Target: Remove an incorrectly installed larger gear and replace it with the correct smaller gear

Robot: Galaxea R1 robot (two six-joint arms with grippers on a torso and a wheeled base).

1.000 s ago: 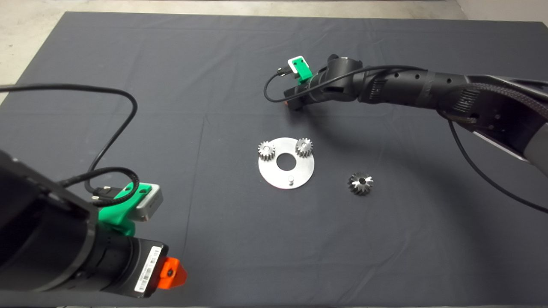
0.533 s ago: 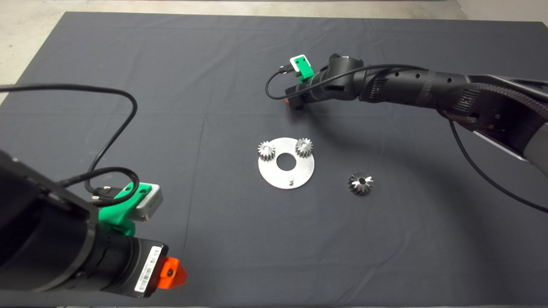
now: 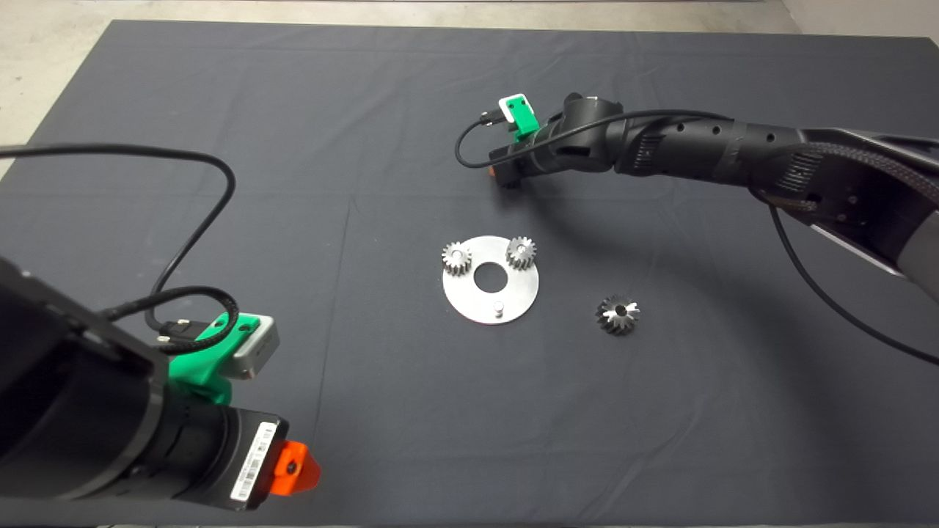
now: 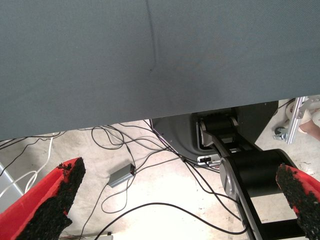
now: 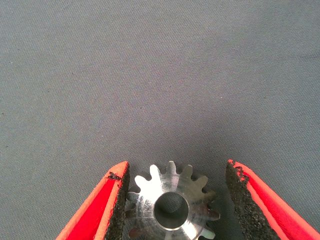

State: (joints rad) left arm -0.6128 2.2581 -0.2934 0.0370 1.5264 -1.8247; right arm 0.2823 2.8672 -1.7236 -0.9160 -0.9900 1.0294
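At the near left edge of the counter point(image 3: 381, 440) the left end effector point(image 3: 293, 468) waits low, with its fingers released and wide apart. Farther in, one larger gear point(image 3: 618, 315) lies alone on the counter, just beside one round plate point(image 3: 513, 293). The plate carries two silver gears point(image 3: 456, 258) point(image 3: 521, 252) and one bare pin point(image 3: 498, 308). At the far side the right arm reaches in, and its end effector point(image 3: 505, 176) points down, released, with one smaller gear point(image 5: 170, 205) between its pads, lying on the counter.

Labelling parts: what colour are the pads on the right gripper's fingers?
Black, rough-textured pads on red fingers, flanking the smaller gear. Clearest in the right wrist view.
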